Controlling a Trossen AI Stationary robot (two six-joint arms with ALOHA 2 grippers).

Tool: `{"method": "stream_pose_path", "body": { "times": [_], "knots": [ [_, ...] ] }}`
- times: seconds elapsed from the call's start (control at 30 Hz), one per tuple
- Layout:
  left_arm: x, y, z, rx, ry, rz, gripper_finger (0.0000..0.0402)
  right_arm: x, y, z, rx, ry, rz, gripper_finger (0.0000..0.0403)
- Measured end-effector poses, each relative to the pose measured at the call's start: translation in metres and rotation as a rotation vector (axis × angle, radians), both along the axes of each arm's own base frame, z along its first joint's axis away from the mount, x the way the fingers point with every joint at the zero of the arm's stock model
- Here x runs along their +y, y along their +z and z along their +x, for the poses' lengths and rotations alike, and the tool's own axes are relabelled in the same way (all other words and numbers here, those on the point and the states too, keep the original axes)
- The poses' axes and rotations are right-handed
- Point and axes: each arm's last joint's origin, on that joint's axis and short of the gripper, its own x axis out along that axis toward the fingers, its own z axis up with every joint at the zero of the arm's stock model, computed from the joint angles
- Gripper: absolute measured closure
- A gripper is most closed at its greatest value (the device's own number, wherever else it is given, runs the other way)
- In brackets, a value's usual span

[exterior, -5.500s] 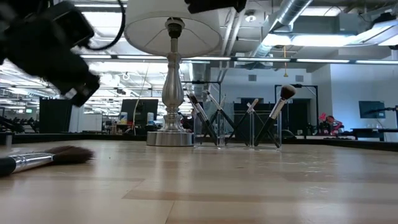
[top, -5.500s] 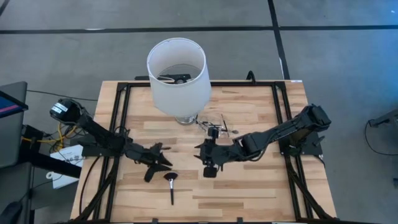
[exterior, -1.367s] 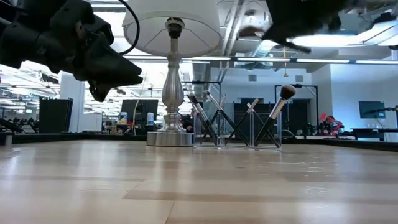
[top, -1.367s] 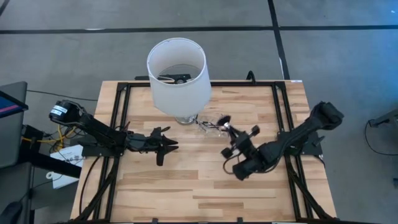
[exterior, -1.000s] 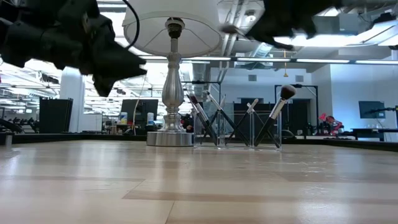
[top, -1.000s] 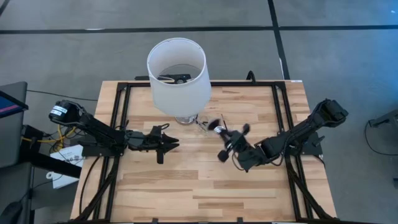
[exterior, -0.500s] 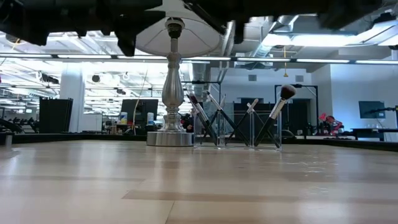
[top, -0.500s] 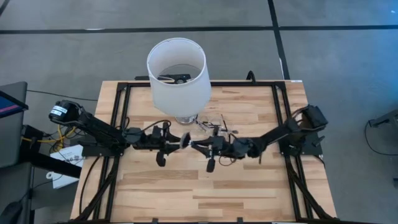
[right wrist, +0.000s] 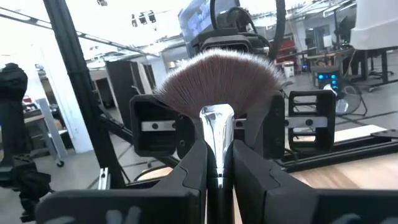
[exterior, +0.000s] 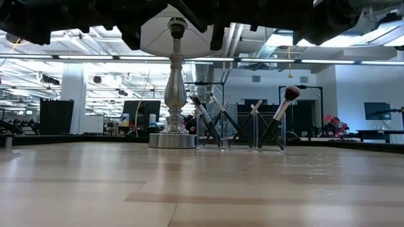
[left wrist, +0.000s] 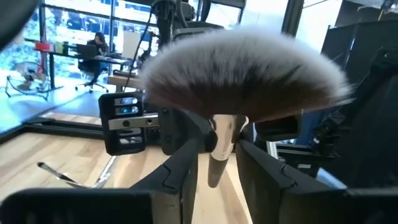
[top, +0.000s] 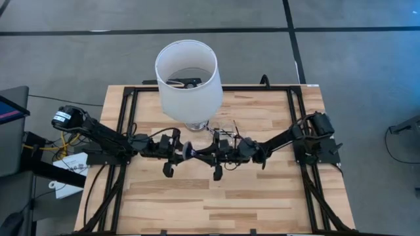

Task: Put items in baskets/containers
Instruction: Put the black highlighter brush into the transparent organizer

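Note:
A fan-headed brush (left wrist: 242,68) with a silvery ferrule (right wrist: 217,124) lies about level, head toward my left gripper, in the air over the table's middle. My left gripper (top: 184,152) faces its head, part open, from the table's left. My right gripper (top: 197,153) holds it from the right, its fingers nearly together, and the ferrule shows in the narrow gap. Behind them a clear container (exterior: 252,135) rests on the table beside the lamp base, with several brushes (exterior: 281,113) leaning in it. My right gripper pinches the brush between its two fingers (left wrist: 186,162) where the ferrule meets the dark handle (left wrist: 217,155). The fingers come level from the table's right and lie along the brush. It lies level, head to the table's left, lifted clear of the table. My left gripper stands at the head; I cannot tell whether it touches.
A lamp with a tall white shade (top: 187,78) and a metal base (exterior: 172,140) stands at the table's far middle, just behind both grippers. Bare wooden tabletop (top: 216,203) lies toward the near edge. Black frame rails (top: 125,131) run along the table's sides.
My right gripper has turned near the table's middle and now meets my left gripper nose to nose at the brush. My left gripper has risen, with the brush now in my right gripper's hold.

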Motion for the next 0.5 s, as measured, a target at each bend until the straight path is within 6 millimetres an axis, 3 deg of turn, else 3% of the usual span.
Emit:
{"method": "stream_pose_path", "body": {
  "times": [0.5],
  "knots": [
    [-0.0041,0.0031,-0.0015,-0.037,-0.036,0.031,0.0294,0.0032,-0.0015,-0.0003,0.014,0.044,-0.01,0.0361]
  ]
}}
